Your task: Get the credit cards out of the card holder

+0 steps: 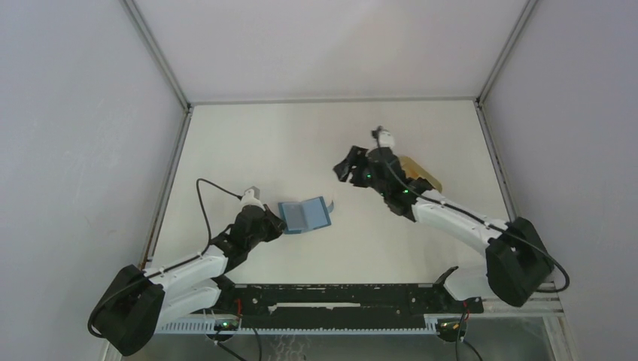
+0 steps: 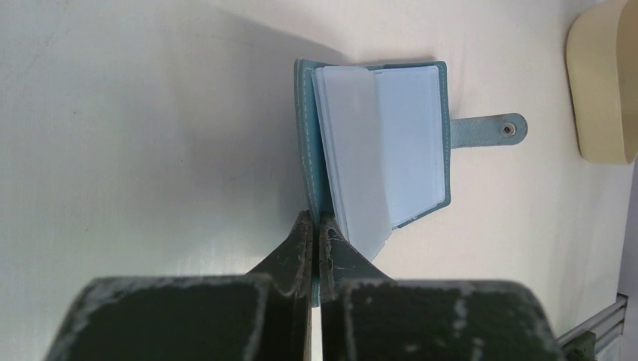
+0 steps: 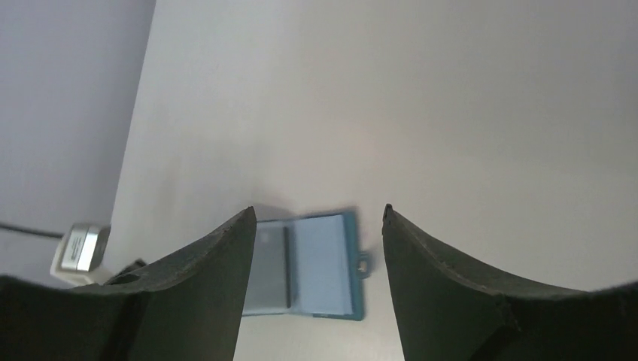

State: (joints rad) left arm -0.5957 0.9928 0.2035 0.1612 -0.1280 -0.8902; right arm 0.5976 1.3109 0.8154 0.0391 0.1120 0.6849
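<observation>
Card holder [image 1: 305,215] open; snap tab [image 1: 331,204] pointing right.

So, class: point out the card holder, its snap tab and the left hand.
card holder [image 2: 376,143]: left wrist view, inner sleeve
snap tab [image 2: 487,129]: left wrist view, strap middle
left hand [image 2: 314,222]: left wrist view, between fingertips

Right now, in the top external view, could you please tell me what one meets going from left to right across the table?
The left pincer, shut on the holder's edge → card holder, lying open → right pincer, open → tan object.
</observation>
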